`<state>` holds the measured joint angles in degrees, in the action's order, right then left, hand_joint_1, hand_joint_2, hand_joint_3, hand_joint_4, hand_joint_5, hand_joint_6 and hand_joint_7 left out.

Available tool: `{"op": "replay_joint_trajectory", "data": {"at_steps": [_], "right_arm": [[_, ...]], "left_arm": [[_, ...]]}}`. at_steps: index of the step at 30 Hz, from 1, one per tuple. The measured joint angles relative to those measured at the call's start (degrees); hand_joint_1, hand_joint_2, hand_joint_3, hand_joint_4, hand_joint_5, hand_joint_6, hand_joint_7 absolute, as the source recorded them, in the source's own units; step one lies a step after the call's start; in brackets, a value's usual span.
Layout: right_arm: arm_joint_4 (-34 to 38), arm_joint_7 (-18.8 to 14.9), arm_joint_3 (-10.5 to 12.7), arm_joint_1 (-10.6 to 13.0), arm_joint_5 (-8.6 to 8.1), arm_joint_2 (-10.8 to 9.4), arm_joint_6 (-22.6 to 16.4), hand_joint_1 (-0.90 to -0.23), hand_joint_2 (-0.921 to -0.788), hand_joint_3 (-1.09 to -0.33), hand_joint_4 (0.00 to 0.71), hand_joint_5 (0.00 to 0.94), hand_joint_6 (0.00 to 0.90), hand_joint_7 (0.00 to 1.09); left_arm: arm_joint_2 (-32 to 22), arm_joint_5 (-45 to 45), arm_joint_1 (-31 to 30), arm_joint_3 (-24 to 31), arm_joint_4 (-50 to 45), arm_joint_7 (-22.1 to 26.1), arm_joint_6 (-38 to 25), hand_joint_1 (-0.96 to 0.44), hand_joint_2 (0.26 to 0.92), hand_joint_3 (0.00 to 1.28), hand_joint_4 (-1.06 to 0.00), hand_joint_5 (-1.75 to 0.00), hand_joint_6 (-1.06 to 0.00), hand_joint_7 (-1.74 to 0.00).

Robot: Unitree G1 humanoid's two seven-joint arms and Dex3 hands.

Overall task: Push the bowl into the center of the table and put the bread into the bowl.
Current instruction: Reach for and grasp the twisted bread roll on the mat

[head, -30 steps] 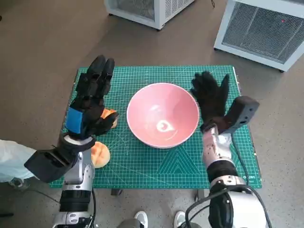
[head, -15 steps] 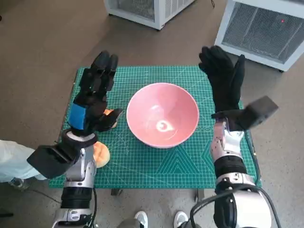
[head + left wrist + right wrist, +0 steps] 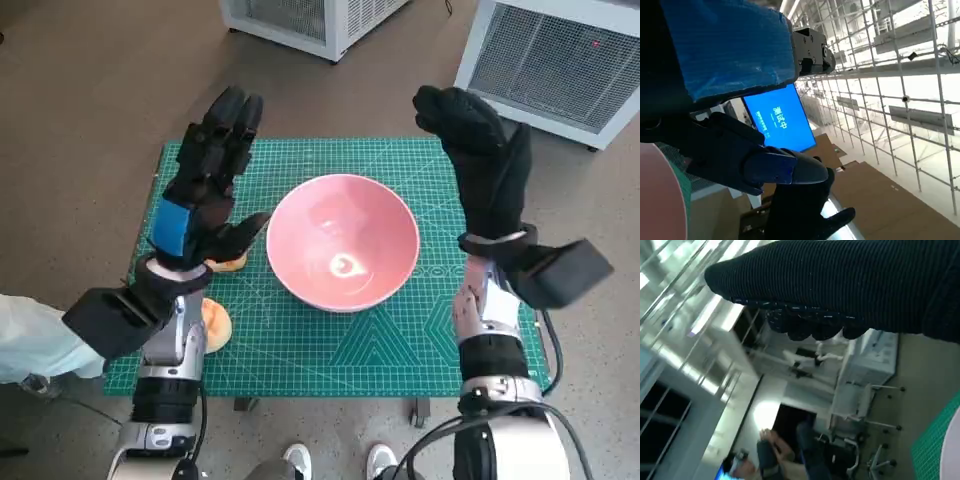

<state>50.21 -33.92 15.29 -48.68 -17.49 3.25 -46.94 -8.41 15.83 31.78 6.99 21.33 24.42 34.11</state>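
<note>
A pink bowl [image 3: 343, 241] stands empty near the middle of the green cutting mat [image 3: 400, 340]. Two pieces of bread lie at the mat's left: one [image 3: 228, 263] mostly hidden under my left hand, the other [image 3: 214, 324] near the front edge beside my left forearm. My left hand [image 3: 207, 190] is raised above the mat left of the bowl, fingers spread, holding nothing. My right hand [image 3: 484, 168] is raised right of the bowl, fingers extended upward, holding nothing. An edge of the bowl [image 3: 660, 200] shows in the left wrist view.
White metal cabinets [image 3: 555, 55] stand on the brown floor beyond the table. A blue screen [image 3: 782, 120] shows in the left wrist view. A person [image 3: 772, 460] sits far off in the right wrist view. Feet [image 3: 335, 462] show below the table's front edge.
Both hands have risen from beside the bowl and tilted upward, the right one moving off the bowl's rim. The bowl and the bread have stayed put.
</note>
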Motion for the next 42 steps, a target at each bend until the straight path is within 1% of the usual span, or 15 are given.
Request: {"op": "replay_joint_trajectory", "data": {"at_steps": [6,11,16,20,22,23,25,26,27,29,30,33,37,40,42], "right_arm": [[-6.0,-1.2,-1.8,2.6,-1.49,0.0,3.0,-0.705,-0.921,-0.743,0.252,0.001,0.315,0.18],[-9.4,-1.4,-2.7,3.9,-2.47,-0.1,4.8,-0.708,-0.921,-0.740,0.252,0.001,0.305,0.18],[-11.2,-1.4,-3.2,4.7,-2.76,-0.2,6.0,-0.709,-0.921,-0.738,0.252,0.001,0.300,0.19],[-11.3,-1.4,-3.6,4.8,-2.79,-0.5,6.3,-0.709,-0.921,-0.738,0.252,0.000,0.294,0.20],[-11.3,-1.4,-3.8,4.8,-2.80,-0.7,6.3,-0.709,-0.921,-0.738,0.252,0.000,0.292,0.20],[-11.3,-1.4,-3.8,4.8,-2.81,-0.7,6.4,-0.709,-0.921,-0.737,0.252,0.001,0.291,0.20],[-11.3,-1.4,-3.9,4.8,-2.82,-0.8,6.4,-0.709,-0.921,-0.737,0.252,0.001,0.290,0.20],[-11.3,-1.4,-3.9,4.8,-2.84,-0.8,6.4,-0.707,-0.921,-0.735,0.252,0.001,0.288,0.20],[-11.2,-1.4,-3.9,4.8,-2.90,-0.7,6.4,-0.705,-0.921,-0.734,0.252,0.001,0.286,0.21],[-11.2,-1.4,-3.8,4.8,-2.99,-0.7,6.5,-0.705,-0.921,-0.734,0.252,0.000,0.285,0.21],[-11.2,-1.4,-3.8,4.8,-3.00,-0.7,6.6,-0.705,-0.921,-0.733,0.252,0.000,0.284,0.21],[-11.0,-1.3,-3.8,4.8,-3.00,-0.8,6.7,-0.706,-0.921,-0.725,0.252,0.001,0.280,0.22],[-10.7,-0.9,-3.8,4.8,-2.96,-0.8,6.8,-0.704,-0.921,-0.722,0.253,0.001,0.275,0.23],[-10.2,-0.4,-3.8,4.8,-2.61,-0.9,6.7,-0.700,-0.921,-0.721,0.253,0.001,0.272,0.24],[-9.7,0.0,-3.9,4.8,-2.40,-1.0,6.5,-0.696,-0.921,-0.721,0.254,0.001,0.271,0.24]], "left_arm": [[0.0,0.1,0.7,-0.6,-0.1,0.9,-1.0,-0.59,0.921,0.24,-0.14,0.00,-0.05,-0.36],[-0.1,0.1,0.9,-0.8,-0.3,1.5,-1.4,-0.58,0.921,0.24,-0.14,0.00,-0.01,-0.44],[-0.6,0.3,0.9,-0.7,-0.3,2.5,-1.8,-0.58,0.921,0.24,-0.14,0.00,0.00,-0.45],[-2.9,0.1,1.1,0.0,-0.3,3.5,-2.4,-0.60,0.921,0.21,-0.14,0.00,0.00,-0.44],[-5.5,-1.0,1.3,0.5,-0.2,4.0,-3.1,-0.60,0.921,0.18,-0.14,0.00,0.00,-0.43],[-7.1,-2.0,1.5,0.6,-0.2,4.1,-3.7,-0.60,0.921,0.14,-0.14,0.00,-0.01,-0.41],[-10.9,-4.3,1.8,0.9,-0.4,4.2,-5.3,-0.59,0.921,0.11,-0.14,0.00,-0.02,-0.40],[-12.9,-5.5,1.9,1.0,-0.5,4.2,-6.3,-0.57,0.907,0.07,-0.14,0.00,-0.05,-0.36],[-15.6,-7.1,2.0,1.2,-0.9,4.2,-7.8,-0.55,0.889,0.04,-0.14,0.00,-0.09,-0.29],[-19.5,-9.5,2.0,1.6,-1.7,4.2,-10.6,-0.52,0.868,0.02,-0.14,0.00,-0.12,-0.26],[-21.3,-10.8,2.0,1.7,-2.3,4.1,-12.5,-0.50,0.850,0.02,-0.14,0.00,-0.15,-0.22],[-26.3,-13.9,2.0,1.9,-4.6,4.1,-19.5,-0.42,0.813,0.01,-0.13,0.00,-0.20,-0.14],[-29.6,-15.2,2.0,2.1,-7.6,3.9,-27.6,-0.34,0.793,0.00,-0.13,0.00,-0.23,-0.08],[-30.9,-16.9,2.0,1.6,-8.9,3.8,-30.7,-0.32,0.782,0.00,-0.13,0.00,-0.24,-0.07],[-31.9,-19.1,1.9,0.4,-9.2,3.7,-31.7,-0.33,0.778,0.00,-0.14,0.00,-0.24,-0.06]]}}
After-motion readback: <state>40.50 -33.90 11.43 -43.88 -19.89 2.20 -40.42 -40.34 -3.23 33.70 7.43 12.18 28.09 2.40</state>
